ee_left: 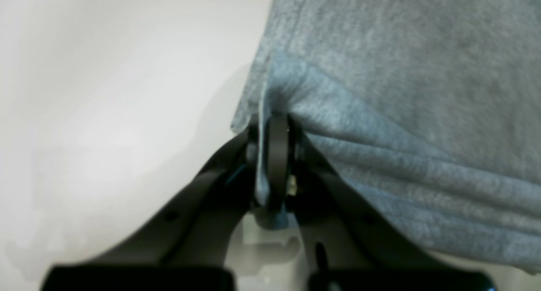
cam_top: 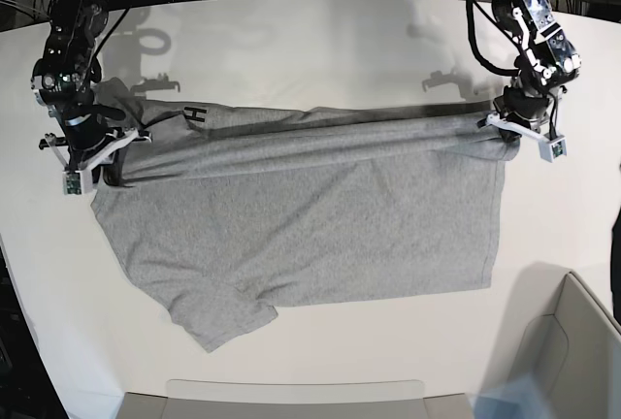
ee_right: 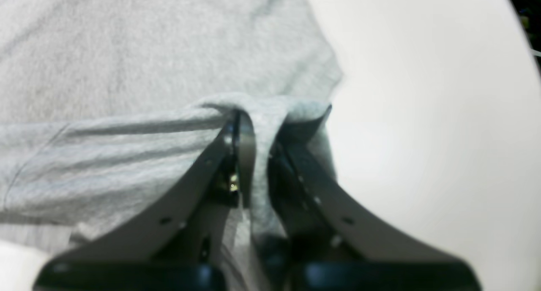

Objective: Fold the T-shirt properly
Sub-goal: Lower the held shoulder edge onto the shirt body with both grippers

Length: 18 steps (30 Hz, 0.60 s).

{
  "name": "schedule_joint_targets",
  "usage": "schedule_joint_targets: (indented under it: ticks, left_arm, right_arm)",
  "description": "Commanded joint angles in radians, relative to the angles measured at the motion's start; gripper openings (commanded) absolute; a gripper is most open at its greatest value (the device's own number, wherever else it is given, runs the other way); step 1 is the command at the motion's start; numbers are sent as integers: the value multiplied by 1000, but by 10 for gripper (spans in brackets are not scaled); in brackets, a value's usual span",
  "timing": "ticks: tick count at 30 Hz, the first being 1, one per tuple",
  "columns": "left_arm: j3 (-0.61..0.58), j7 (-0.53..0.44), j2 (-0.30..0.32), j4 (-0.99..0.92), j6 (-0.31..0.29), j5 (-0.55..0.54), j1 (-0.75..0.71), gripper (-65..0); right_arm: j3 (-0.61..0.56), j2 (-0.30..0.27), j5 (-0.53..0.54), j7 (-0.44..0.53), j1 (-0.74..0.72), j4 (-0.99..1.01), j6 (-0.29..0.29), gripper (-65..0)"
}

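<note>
T-shirt (cam_top: pixel 310 210) lies spread on the white table (cam_top: pixel 320 41), far edge lifted into a long fold line running left to right, one sleeve poking out at the near left. Black lettering shows at the far left under the folded-over edge. Left gripper (ee_left: pixel 274 130) has its jaws clamped on a bunched bit of the shirt's edge at the right side; right gripper (ee_right: pixel 253 126) has jaws clamped on a pinch of cloth at the left side.

Risks, as I judge them: both pinches look small and right at the hem, so a pull across the table could slip one corner free and drop the fold. If the two arms travel unevenly the fold line skews. Cloth dragging on the table may bunch underneath. The loose near-left sleeve could stay sticking out.
</note>
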<state>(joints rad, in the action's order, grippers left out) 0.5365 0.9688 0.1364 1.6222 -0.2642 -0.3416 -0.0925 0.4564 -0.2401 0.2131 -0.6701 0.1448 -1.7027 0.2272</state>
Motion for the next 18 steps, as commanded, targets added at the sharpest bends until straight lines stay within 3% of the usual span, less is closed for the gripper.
schedule_joint_targets:
  ticks: [1, 10, 18]
  left_arm:
    - [4, -21, 16, 2, 9, 16, 30, -650]
    - [35, 55, 16, 42, 10, 23, 52, -650]
    - [116, 157, -27, 234, 4, 17, -59, -650]
  right_arm:
    - [9, -20, -34, 29, -35, -1, -1, -650]
    - [9, 52, -179, 31, -116, 46, 68, -650]
    - [12, 66, -177, 34, -110, 46, 67, -650]
